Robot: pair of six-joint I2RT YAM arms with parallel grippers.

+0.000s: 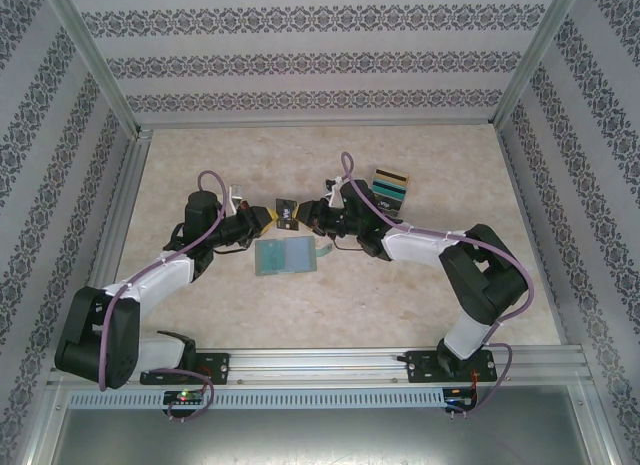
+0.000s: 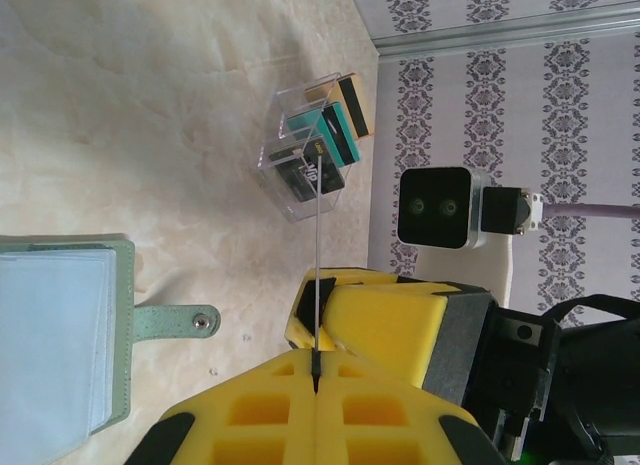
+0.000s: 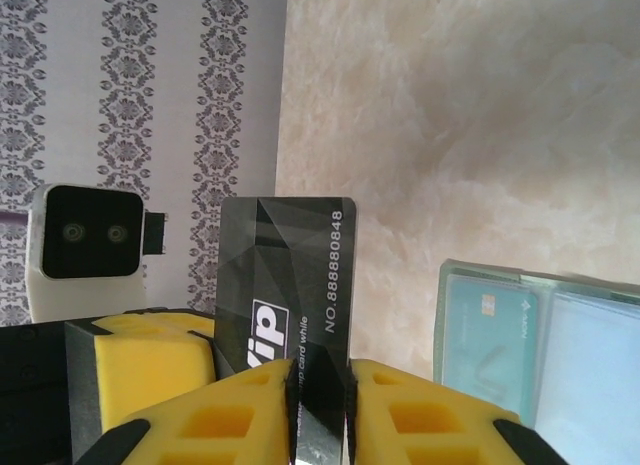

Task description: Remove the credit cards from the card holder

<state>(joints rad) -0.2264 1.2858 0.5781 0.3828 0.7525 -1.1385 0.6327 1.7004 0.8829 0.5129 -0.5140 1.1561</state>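
Roughly midway: three cards [image 2: 335, 130] parked in rack [image 2: 272, 175], grey card [image 3: 290, 275] clamped in left gripper [image 2: 315, 370], right gripper [image 3: 320, 385] narrow around it, grip unclear; holder [image 1: 284, 255] open on table [image 1: 420, 305], teal card [image 3: 488, 335] left inside.

Card holder [image 1: 285, 255]: mid-surface [image 1: 200, 165]. Credit card [image 1: 286, 214]: in left hand [image 1: 268, 220], just behind holder. Stand [image 2: 290, 200] holding cards [image 1: 392, 188]: farther behind, rightward.

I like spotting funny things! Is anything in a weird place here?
Yes. The dark grey card is up in the air instead of lying anywhere. The left gripper pinches one end, and the right gripper has its fingers on either side of the other end. The card holder lies open on the table.
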